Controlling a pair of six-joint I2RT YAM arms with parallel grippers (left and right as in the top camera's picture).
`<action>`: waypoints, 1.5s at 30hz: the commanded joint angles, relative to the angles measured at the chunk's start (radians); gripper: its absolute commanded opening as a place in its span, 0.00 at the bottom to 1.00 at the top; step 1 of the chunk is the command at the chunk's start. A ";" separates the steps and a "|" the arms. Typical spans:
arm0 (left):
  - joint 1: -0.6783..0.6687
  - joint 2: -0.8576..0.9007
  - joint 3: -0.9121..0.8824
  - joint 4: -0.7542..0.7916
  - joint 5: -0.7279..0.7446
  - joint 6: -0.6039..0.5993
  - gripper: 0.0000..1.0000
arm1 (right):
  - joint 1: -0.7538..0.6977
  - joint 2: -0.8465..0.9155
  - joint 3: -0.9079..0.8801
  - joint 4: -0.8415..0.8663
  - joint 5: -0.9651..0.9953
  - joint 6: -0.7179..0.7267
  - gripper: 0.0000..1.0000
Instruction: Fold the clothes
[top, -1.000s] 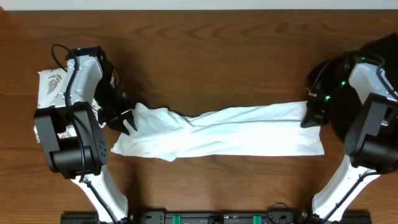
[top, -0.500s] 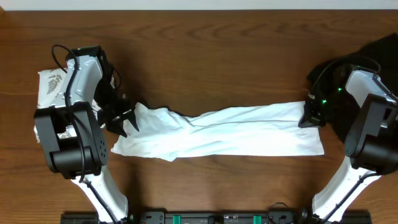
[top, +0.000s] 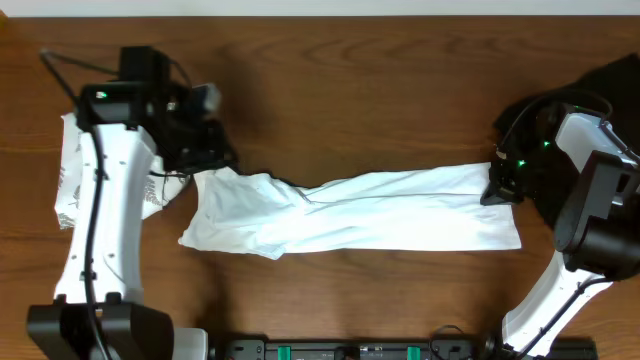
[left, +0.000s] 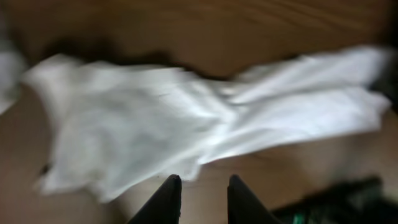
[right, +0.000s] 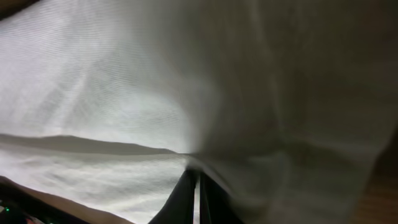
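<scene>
Straightening stage: the white T-shirt (top: 350, 212) lies in a long band across the tabletop (top: 350, 90); right fingers (right: 181, 198) pinch its right end; left fingers (left: 166, 198) hover narrowly parted and empty over its left end; a regrasp there seems next.

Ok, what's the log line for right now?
left gripper: open, empty | right gripper: shut on T-shirt | T-shirt: rumpled strip on table, unfolded

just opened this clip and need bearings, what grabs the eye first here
A white T-shirt lies bunched in a long band across the middle of the table. The right gripper pinches its right end; the left gripper hangs open above its left end, holding nothing.
</scene>
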 joint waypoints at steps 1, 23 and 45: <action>-0.048 0.017 -0.032 0.007 0.250 0.224 0.26 | 0.006 -0.005 -0.013 0.017 0.013 0.011 0.05; 0.183 0.129 -0.684 0.507 0.422 0.190 0.26 | 0.006 -0.005 -0.013 0.003 0.013 0.010 0.05; 0.269 0.302 -0.684 0.582 0.176 0.101 0.32 | 0.006 -0.005 -0.013 0.003 0.013 0.010 0.04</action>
